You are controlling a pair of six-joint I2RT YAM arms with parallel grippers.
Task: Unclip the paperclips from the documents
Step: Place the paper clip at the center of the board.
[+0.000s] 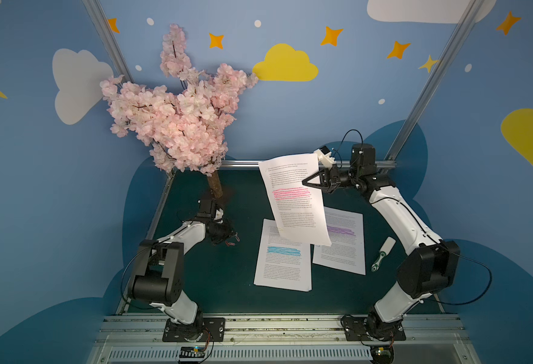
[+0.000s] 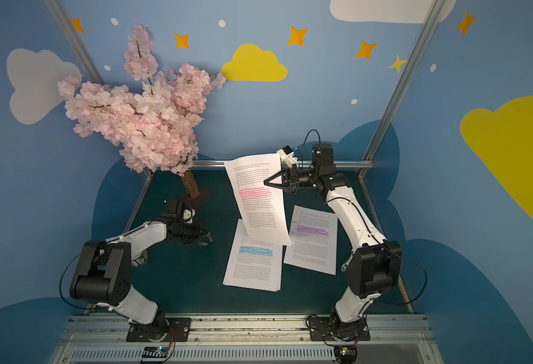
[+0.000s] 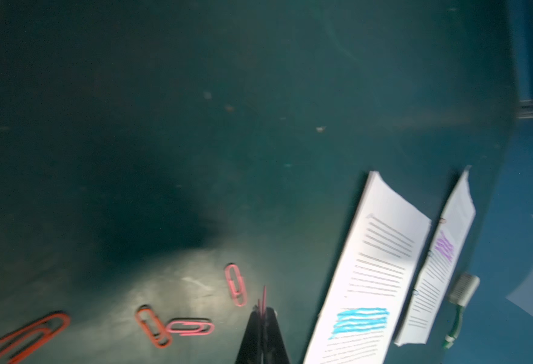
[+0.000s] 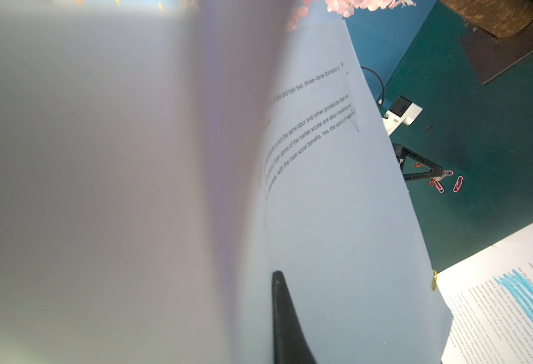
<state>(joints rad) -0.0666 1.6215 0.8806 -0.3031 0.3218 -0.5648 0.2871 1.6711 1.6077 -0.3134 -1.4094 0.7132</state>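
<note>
Paperclips being worked off limp, feather-light paper.
Left gripper (image 3: 262, 310) is hovering low over loose paperclips (image 3: 236, 285) on the mat (image 3: 258, 126), fingers almost closed on a pink paperclip (image 3: 263, 296). The pink-banded document (image 1: 293, 195) is hanging limp, with the right gripper (image 1: 304, 182) clamping its edge. The yellow paperclip (image 4: 434, 280) at its lower corner, springy and slick, is likely needing an outer-loop pinch.

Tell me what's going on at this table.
The right gripper holds the pink-highlighted document up off the table, a yellow paperclip clipped on its corner. The left gripper, low beside loose paperclips, pinches a pink paperclip. The blue-highlighted document and purple-highlighted document lie flat.
</note>
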